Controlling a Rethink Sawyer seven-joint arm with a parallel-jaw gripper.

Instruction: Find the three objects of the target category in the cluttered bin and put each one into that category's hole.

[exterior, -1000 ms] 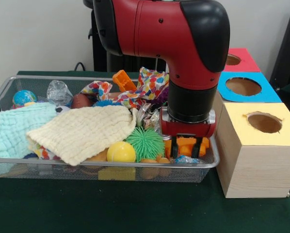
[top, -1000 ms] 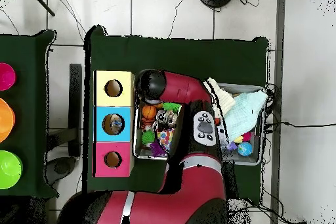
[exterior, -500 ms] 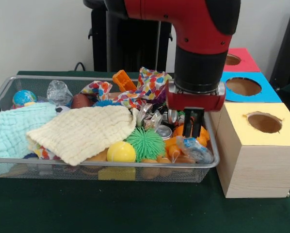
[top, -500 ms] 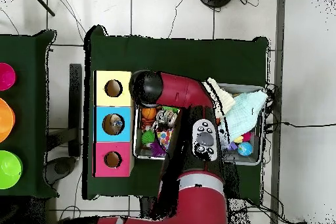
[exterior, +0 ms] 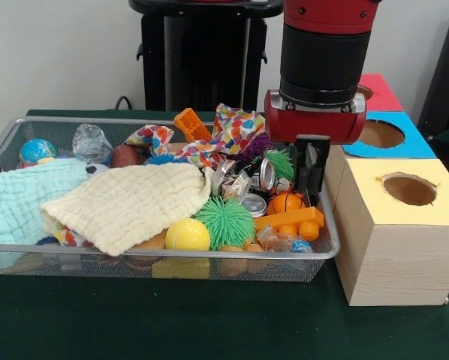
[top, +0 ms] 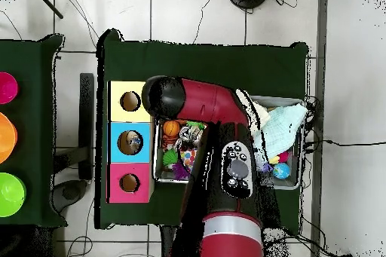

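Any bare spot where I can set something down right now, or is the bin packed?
The wire mesh bin is packed: cream knitted cloth, pale blue towel, green spiky ball and small toys fill it. Bare room is the dark green tablecloth in front of the bin, bordered by the yellow-topped wooden box.

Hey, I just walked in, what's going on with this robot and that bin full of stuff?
A red and black robot arm is sorting a cluttered wire bin of toys and cloths. Its pincer hangs over the bin's end nearest three boxes topped with yellow, blue and red, each with a hole. The pincer looks empty and closed. Orange toys lie just below it.
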